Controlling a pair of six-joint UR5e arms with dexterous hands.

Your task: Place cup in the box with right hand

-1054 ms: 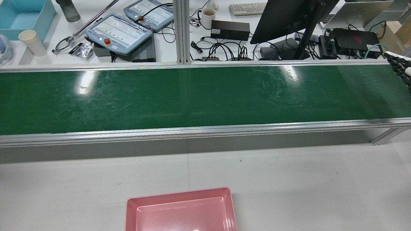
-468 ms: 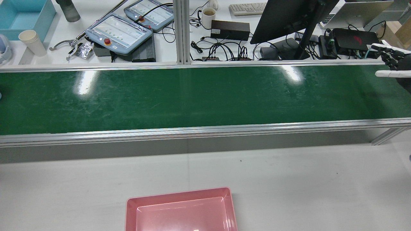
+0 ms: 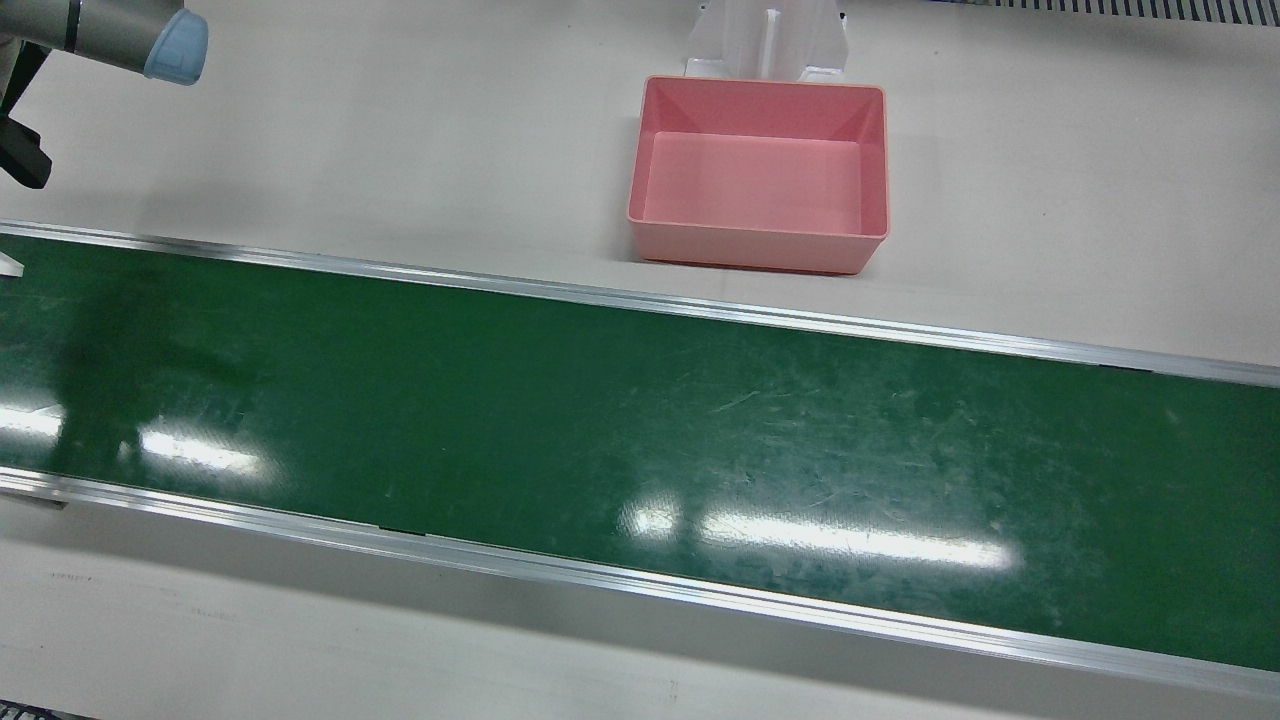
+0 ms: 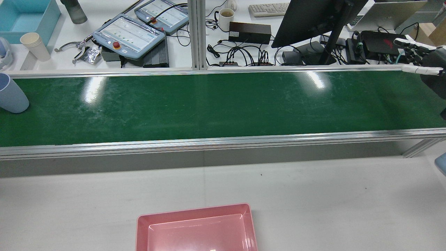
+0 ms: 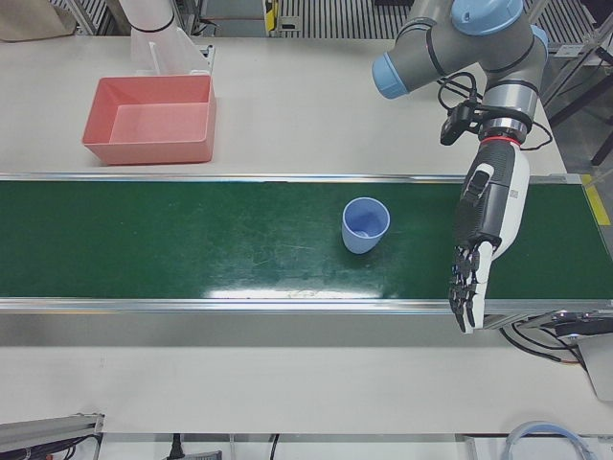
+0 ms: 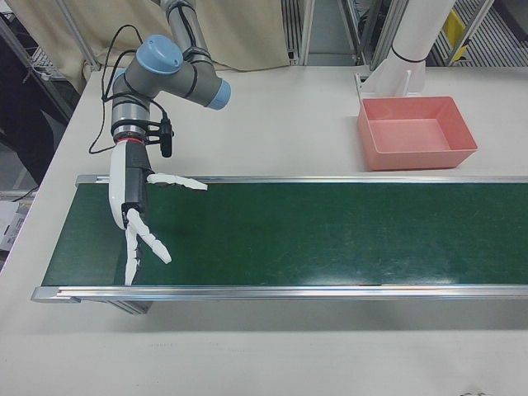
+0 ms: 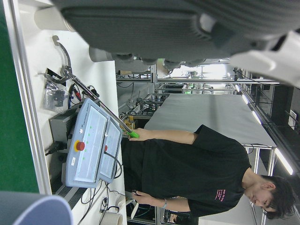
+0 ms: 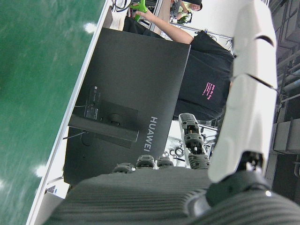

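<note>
A light blue cup (image 4: 12, 94) stands upright on the green belt (image 4: 223, 104) at its far left end in the rear view; it also shows in the left-front view (image 5: 365, 224). The pink box (image 4: 193, 210) sits empty on the white table on the near side of the belt, and shows in the front view (image 3: 755, 250) and the right-front view (image 6: 417, 155). My right hand (image 6: 138, 216) hangs open and empty over the belt's opposite end, far from the cup; the rear view shows it at the right edge (image 4: 425, 65). My left hand (image 5: 484, 235) is open with straight fingers, beside the cup and apart from it.
Aluminium rails run along both edges of the belt. Behind the far rail a desk holds teach pendants (image 4: 129, 35), a monitor (image 4: 313, 19), cables, paper cups (image 4: 35, 45) and a teal bin (image 4: 24, 17). A person stands behind the desk (image 7: 187, 168).
The blue cup has come into the rear view at the belt's left end. My right hand has risen and reached further in from the right edge, fingers spread.
</note>
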